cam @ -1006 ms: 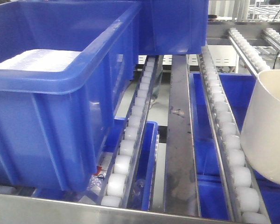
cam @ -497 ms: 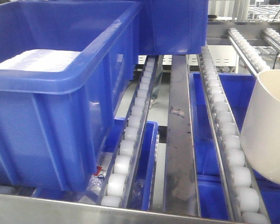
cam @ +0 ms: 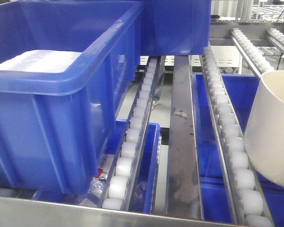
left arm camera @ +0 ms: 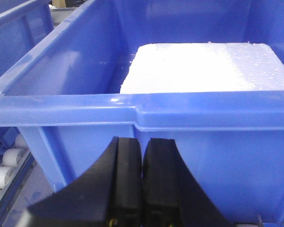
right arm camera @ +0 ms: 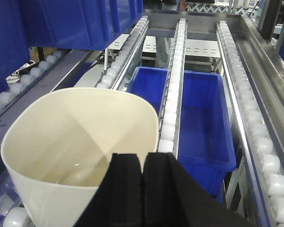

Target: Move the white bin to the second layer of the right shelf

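Front-facing view: large blue crate [cam: 61,94] filling the left, standing on the roller rails of the right shelf second layer [cam: 182,156], a white foam block [cam: 38,60] lying inside it. Second blue crate [cam: 177,26] farther back on the same tier. Flat steel strip [cam: 183,142] running lengthwise between two rails of small white rollers [cam: 132,137]. More blue crates [cam: 203,156] visible below through the gaps. White bin [cam: 274,132] at the right edge, cream walls tapering to a rounded base, tilted, base just above or against the right roller rail; contact not clear. Right wrist view: right gripper [right arm camera: 142,189] with black fingers pressed together at the near rim of the white bin [right arm camera: 80,137], seemingly pinching that wall, though the pinch point itself hidden behind the fingers. Bin interior open to the camera, glossy, holding nothing discernible. Beyond it, roller rails receding, with a blue crate [right arm camera: 199,118] on the level beneath. Left wrist view: left gripper [left arm camera: 142,184] closed, fingers flush against each other with nothing between, held just in front of the near wall of the large blue crate [left arm camera: 85,123], below its rim; touching or not, cannot tell. Foam block [left arm camera: 208,66] bright white inside, against the right portion of the crate.
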